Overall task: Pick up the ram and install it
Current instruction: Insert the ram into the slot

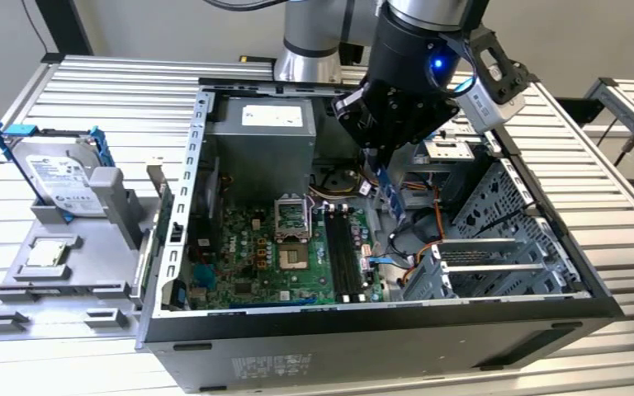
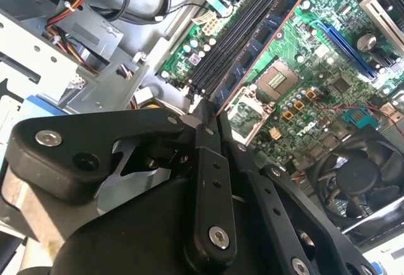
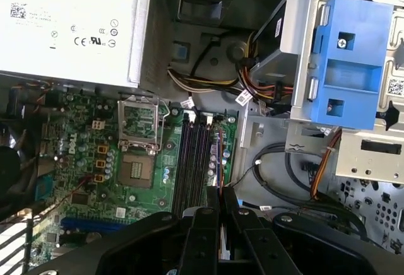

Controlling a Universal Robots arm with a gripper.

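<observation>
Gripper: your gripper (image 1: 379,162) hangs inside the open computer case (image 1: 405,338). Its black fingers (image 2: 208,161) are pinched narrow on one end of the ram (image 2: 273,28), and both wrist views show them closed tight around the stick.
Ram: a blue-edged stick with dark chips. In the second wrist view it juts out from the fingertips and runs alongside the memory slots (image 2: 230,45). In the exterior view it hangs below the gripper, over the motherboard (image 1: 251,256), just toward the exterior view's right of the slots. You cannot tell whether its lower edge touches anything.
Slots: long and black, lying side by side next to the processor socket (image 3: 140,168).
Case: on its side on the slatted table (image 1: 119,82), with the power supply (image 3: 69,23) at its far end.
Off to the side: a hard drive (image 1: 59,177) in a blue frame stands on a grey stand (image 1: 63,272) at the exterior view's left, just outside the case wall.
</observation>
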